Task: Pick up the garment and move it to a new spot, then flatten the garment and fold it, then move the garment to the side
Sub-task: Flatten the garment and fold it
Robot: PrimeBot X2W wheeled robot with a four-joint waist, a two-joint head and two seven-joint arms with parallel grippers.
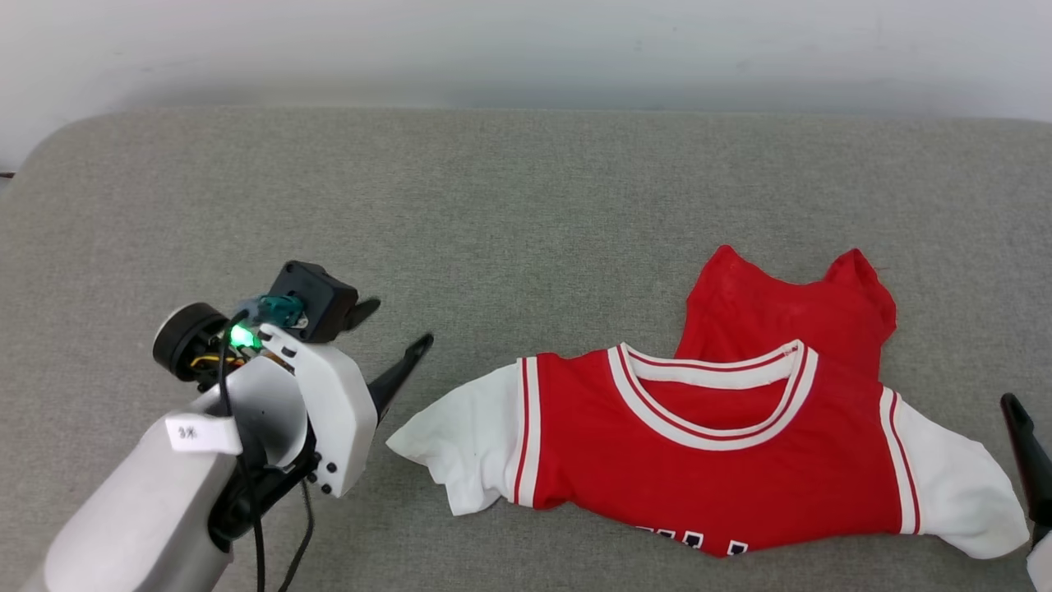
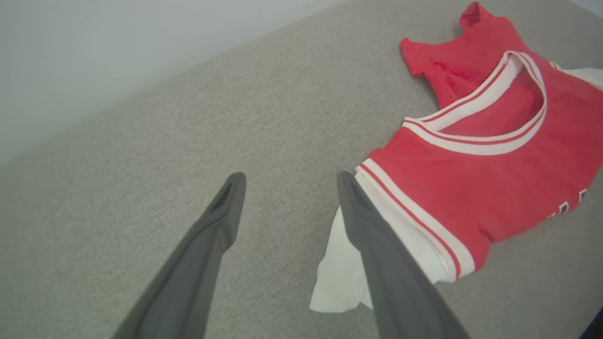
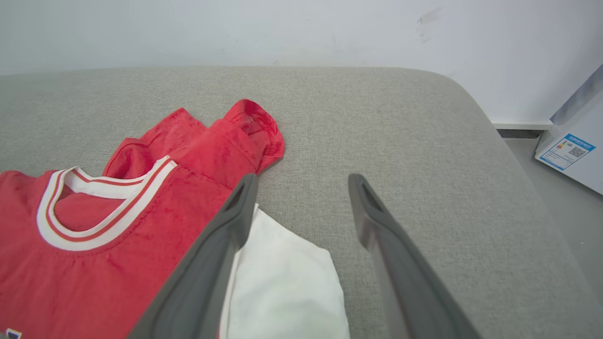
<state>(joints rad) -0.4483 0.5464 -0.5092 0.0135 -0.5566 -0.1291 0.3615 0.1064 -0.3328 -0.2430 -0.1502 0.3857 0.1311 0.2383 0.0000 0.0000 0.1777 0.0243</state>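
You are holding both pincers wide, with nothing between the fingers of either. The shirt (image 1: 723, 477) is lying front up on the grey cushion (image 1: 493, 205), collar (image 1: 711, 395) pointing away from you and lettering toward you. Its long axis is running sleeve to sleeve, straight across from one pincer to the other.

The left pincer (image 2: 289, 176) is sitting just off the shirt's end. The white left sleeve (image 2: 339, 278) is lying to that pincer's right, partly behind its right finger; whether the finger is touching cloth, you cannot tell. The right pincer (image 3: 304, 178) is hanging over the other end, with the right sleeve (image 3: 282, 282) lying below and to its left, and bare cushion under its right finger.

Each pincer is looking nearest to its own sleeve, neither clearly closer overall. A red flap (image 1: 781, 304) is bunching beyond the collar, ahead of both pincers, so flattening is probably calling for a reach forward past the collar.
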